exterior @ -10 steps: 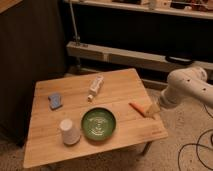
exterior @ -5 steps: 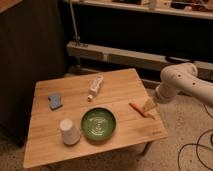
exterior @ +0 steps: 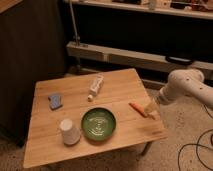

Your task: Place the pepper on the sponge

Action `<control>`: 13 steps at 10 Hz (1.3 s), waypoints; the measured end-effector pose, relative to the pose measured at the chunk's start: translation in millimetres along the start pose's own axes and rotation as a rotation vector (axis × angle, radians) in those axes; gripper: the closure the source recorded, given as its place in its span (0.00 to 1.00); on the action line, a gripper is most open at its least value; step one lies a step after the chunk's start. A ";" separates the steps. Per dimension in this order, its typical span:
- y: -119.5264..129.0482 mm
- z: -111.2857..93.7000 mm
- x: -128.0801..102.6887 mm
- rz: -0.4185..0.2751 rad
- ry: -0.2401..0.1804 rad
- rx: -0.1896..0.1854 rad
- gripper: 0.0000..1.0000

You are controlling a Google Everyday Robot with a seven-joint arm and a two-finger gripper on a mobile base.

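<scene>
One camera view takes in everything. My pincer (exterior: 151, 109) hangs well above the table's (exterior: 125, 82) edge on the picture's right, its fingers spread apart and holding nothing. The pepper (exterior: 136, 108) lies flat on the wood lower than the pincer, toward the table's middle; whether my fingertips touch it I cannot tell. The sponge (exterior: 55, 101) rests well apart from it, near the opposite side of the table. A green plate (exterior: 99, 124) sits near the front edge, a white cup (exterior: 69, 132) just beside it, and a white tube (exterior: 95, 87) lies farther back.
</scene>
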 end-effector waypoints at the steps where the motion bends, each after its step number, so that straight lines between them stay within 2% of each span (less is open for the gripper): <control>1: -5.0 -0.7 1.9 -0.056 -0.042 -0.010 0.20; 2: -9.8 -1.6 2.6 -0.114 -0.084 -0.016 0.20; 3: -12.8 -2.3 5.8 -0.137 -0.103 -0.014 0.20; 4: -10.6 -2.8 4.4 -0.129 -0.084 -0.002 0.20; 5: -2.5 -0.9 -5.4 -0.091 -0.014 0.037 0.20; 7: 7.3 4.3 -15.7 -0.049 0.052 0.055 0.20; 8: 9.1 8.2 -18.6 -0.023 0.094 0.058 0.20; 10: 9.6 16.1 -19.5 -0.001 0.126 0.042 0.20; 13: 13.7 31.1 -23.2 0.010 0.212 0.029 0.20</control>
